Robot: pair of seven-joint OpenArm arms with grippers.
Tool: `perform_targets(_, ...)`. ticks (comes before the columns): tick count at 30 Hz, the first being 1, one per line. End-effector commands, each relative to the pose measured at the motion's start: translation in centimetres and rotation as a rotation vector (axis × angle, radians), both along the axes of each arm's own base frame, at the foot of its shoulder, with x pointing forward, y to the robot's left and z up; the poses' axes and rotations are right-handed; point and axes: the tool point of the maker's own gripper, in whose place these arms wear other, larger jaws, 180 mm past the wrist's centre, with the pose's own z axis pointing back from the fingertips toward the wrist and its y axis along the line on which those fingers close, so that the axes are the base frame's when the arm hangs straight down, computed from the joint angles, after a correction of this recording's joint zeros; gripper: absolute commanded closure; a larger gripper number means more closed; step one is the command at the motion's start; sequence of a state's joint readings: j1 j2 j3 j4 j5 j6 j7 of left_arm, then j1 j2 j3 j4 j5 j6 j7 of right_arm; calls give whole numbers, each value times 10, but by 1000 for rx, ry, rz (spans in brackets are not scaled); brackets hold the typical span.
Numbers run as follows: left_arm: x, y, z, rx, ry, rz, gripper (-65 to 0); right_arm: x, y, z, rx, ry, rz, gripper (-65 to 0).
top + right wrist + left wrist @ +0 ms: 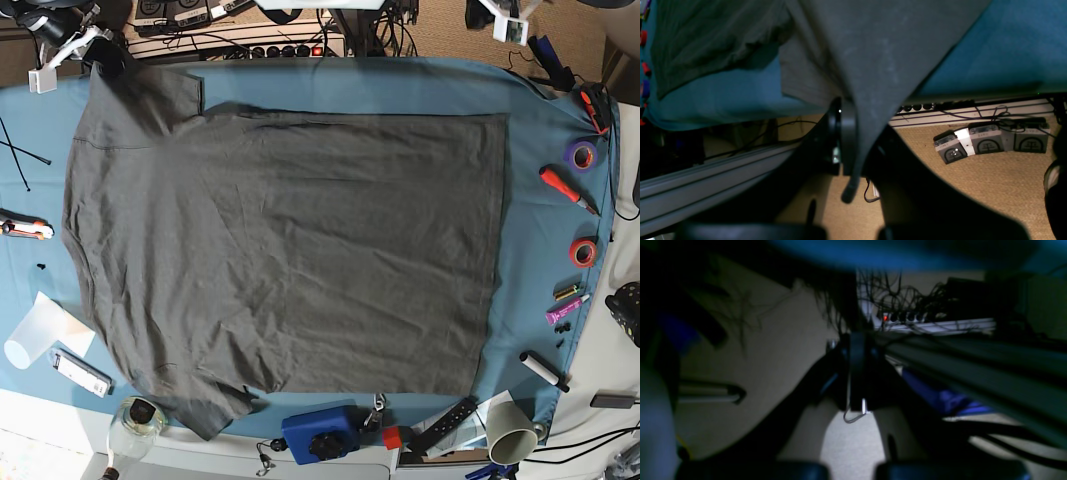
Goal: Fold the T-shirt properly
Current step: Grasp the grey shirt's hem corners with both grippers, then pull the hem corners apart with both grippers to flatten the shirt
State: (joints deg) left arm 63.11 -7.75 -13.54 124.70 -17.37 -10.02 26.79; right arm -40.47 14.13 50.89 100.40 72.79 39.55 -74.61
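The dark grey T-shirt point(290, 240) lies spread flat over the blue table cloth point(540, 290), sleeves toward the left side of the base view. One corner of it runs up to the table's far left edge, where my right gripper point(98, 50) is. In the right wrist view, a fold of the T-shirt point(873, 60) drapes down between the fingers, and my right gripper point(844, 143) is shut on it past the table edge. My left gripper point(857, 370) is shut in a dark, blurred view below the table edge. I see nothing held in it.
Two tape rolls point(583, 153) point(583, 251), a red screwdriver point(565, 187) and a marker point(543, 370) lie along the right edge. A blue box point(322, 432) and a cup point(512, 428) stand at the front. Grey boxes point(988, 141) and a power strip point(903, 318) lie on the floor.
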Motion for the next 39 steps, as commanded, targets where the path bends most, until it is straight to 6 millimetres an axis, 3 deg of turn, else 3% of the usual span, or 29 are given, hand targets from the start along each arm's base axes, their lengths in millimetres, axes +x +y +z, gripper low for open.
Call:
perform_targets(1, 9, -3, 16, -6, -49, -10, 0, 3, -3, 9, -12, -29, 11, 0)
perform_targets(2, 17, -6, 26, -8, -84, -19, 0, 3, -3, 9, -12, -28, 12, 0)
perform_targets(5, 37, -12, 54, -18, -176, -34, -175, 3, -3, 9, -12, -28, 12, 0)
perform_targets(7, 44, -15, 58, -44, -198, -22, -299, 3, -3, 8, -14, -26, 12, 0)
perform_targets(9, 57, -16, 63, -62, -240, -7, -353, 3, -3, 8, -14, -26, 12, 0)
perform_targets(14, 98, -2, 74, -40, -352, 114, -352, 3, -3, 8, -14, -24, 13, 0)
perform_targets(19, 116, 0, 77, -40, -372, 150, -352, 2, -2, 7, -13, -17, 17, 0)
perform_targets(23, 119, 19, 55, 57, -335, 185, -352, 1, -2, 7, -13, -13, 19, 0)
perform_targets(39, 128, 38, -13, 35, -191, 326, -338, -3, -1, 5, -12, 12, 31, 0)
